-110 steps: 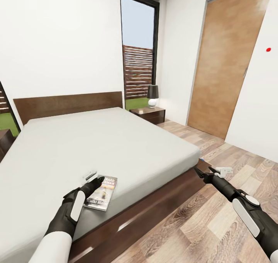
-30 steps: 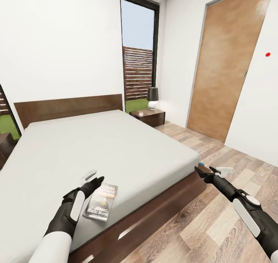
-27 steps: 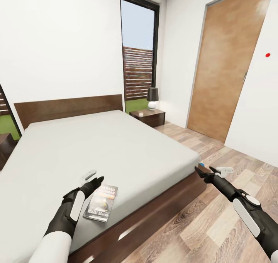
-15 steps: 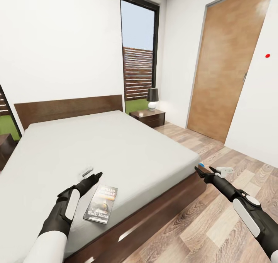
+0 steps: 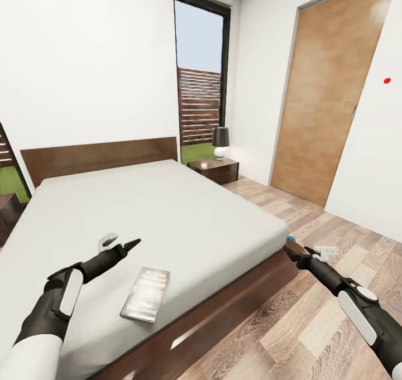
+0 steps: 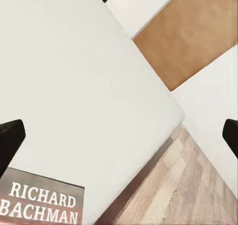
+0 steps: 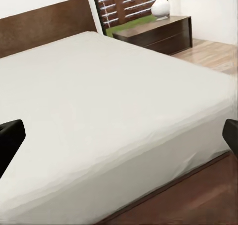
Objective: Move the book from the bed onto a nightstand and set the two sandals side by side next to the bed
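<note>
Bedroom: pale-grey bed (image 5: 167, 212), book (image 5: 146, 293) near edge; both arms' fingers spread, empty.

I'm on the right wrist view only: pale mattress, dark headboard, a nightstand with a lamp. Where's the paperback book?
Observer: The thin grey paperback book lies flat on the pale-grey mattress of the bed, near its foot edge.
Operator: Is the left gripper holding it?
Observer: No. The left gripper is open and hovers over the mattress, apart from the book.
Operator: What's beyond the nightstand?
Observer: A tall dark-framed window in the white wall.
</note>
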`<state>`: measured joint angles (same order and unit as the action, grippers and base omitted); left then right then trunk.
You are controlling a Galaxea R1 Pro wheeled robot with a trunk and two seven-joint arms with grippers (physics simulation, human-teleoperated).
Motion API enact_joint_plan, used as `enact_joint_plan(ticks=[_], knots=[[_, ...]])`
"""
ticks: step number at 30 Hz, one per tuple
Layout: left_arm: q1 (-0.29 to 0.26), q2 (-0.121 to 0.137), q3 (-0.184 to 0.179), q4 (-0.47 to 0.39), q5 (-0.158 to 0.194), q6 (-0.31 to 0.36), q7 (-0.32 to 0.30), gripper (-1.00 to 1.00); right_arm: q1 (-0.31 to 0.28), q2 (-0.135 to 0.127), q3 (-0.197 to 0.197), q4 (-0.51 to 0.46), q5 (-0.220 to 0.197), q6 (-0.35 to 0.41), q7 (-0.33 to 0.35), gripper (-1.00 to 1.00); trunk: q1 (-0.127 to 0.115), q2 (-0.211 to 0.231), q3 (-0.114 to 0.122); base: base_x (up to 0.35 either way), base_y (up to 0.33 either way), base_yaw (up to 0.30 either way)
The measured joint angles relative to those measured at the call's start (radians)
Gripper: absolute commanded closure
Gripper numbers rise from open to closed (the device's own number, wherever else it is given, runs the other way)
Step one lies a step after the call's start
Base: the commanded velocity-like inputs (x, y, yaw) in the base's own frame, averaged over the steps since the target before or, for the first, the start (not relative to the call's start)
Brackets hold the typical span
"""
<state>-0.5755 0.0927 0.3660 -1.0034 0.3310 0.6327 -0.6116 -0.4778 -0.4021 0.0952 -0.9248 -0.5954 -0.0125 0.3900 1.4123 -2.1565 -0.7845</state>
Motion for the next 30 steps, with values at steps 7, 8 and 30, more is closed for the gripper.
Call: enact_joint_plan(ticks=[7, 8, 30], knots=[[0.068, 0.009, -0.004, 0.012, 0.003, 0.033, -0.167, -1.0, 0.002, -0.001, -0.002, 0.266, -0.002, 0.0, 0.144, -1.0, 0.0, 0.0, 0.0, 0.0, 0.0, 0.0], [0.07, 0.009, -0.004, 0.013, 0.003, 0.033, -0.18, -1.0, 0.001, -0.001, -0.002, 0.284, -0.002, 0.0, 0.173, -1.0, 0.0, 0.0, 0.0, 0.0, 0.0, 0.0], [0.078, -0.005, -0.008, 0.036, 0.001, 0.034, -0.264, -1.0, 0.001, 0.0, 0.005, 0.458, -0.011, 0.178, 0.524, -1.0, 0.0, 0.0, 0.0, 0.0, 0.0, 0.0]])
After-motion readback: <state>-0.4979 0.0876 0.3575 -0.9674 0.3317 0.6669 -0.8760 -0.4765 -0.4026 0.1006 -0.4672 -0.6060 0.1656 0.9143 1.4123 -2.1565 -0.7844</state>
